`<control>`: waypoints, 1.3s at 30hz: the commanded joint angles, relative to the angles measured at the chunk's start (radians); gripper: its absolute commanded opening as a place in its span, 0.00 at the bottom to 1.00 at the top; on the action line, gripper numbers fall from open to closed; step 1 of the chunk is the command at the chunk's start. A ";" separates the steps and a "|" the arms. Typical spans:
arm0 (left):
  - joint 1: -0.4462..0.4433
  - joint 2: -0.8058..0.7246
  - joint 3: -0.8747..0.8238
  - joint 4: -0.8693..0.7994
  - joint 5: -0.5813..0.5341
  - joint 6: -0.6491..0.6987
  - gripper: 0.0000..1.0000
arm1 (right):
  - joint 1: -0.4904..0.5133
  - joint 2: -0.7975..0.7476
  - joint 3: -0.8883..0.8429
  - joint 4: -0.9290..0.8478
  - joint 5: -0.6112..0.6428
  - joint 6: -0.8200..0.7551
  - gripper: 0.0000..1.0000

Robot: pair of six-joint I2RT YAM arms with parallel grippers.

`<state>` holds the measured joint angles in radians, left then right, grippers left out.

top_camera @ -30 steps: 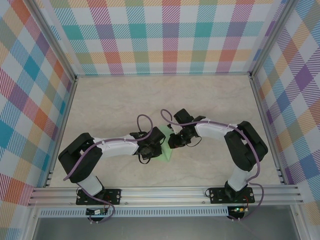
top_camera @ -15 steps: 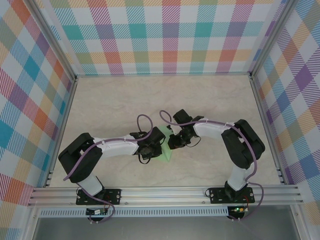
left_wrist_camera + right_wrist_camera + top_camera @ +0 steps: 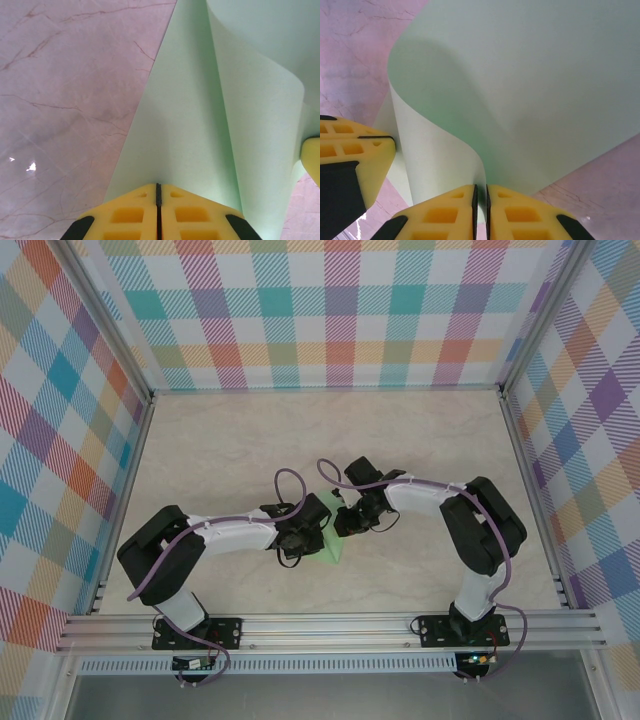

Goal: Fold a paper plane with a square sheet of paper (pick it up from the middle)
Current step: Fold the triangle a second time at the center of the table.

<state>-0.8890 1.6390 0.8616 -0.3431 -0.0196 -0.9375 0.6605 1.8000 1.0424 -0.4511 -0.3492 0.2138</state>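
Note:
The light green paper (image 3: 336, 550) lies on the marble table between the two arms, part folded, not a narrow dart. One flap curls up and over in a soft loop (image 3: 260, 100) (image 3: 445, 140). My left gripper (image 3: 309, 531) (image 3: 158, 186) is shut, its tips resting on the flat layer of the paper (image 3: 185, 135), nothing visible between the fingers. My right gripper (image 3: 347, 524) (image 3: 480, 187) is part open around the raised edge of the curled flap. The two grippers sit close together; the left's yellow finger (image 3: 350, 155) shows in the right wrist view.
The marble tabletop (image 3: 220, 450) spreads out behind and beside the arms. Checked walls (image 3: 330, 310) close off the back and both sides. An aluminium rail (image 3: 330, 625) runs along the near edge by the arm bases.
The right arm's elbow and wrist have crept slightly left and away from the near edge. The left arm has stayed still.

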 commanded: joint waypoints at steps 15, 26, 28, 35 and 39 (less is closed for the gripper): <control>-0.004 0.016 0.004 -0.060 -0.004 0.019 0.08 | -0.004 0.038 0.025 -0.024 -0.006 -0.035 0.15; -0.004 0.016 0.003 -0.054 -0.004 0.019 0.08 | -0.004 0.038 0.022 -0.030 0.007 -0.036 0.16; -0.004 0.015 0.003 -0.053 -0.002 0.019 0.08 | -0.003 0.034 0.022 -0.030 0.007 -0.036 0.16; -0.004 0.009 0.001 -0.056 -0.005 0.017 0.08 | -0.004 0.052 0.025 -0.030 0.016 -0.036 0.15; -0.004 -0.005 -0.002 -0.052 -0.010 0.013 0.08 | -0.004 0.055 0.012 -0.026 0.021 -0.033 0.15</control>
<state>-0.8890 1.6390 0.8627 -0.3454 -0.0196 -0.9272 0.6598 1.8320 1.0492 -0.4610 -0.3405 0.1997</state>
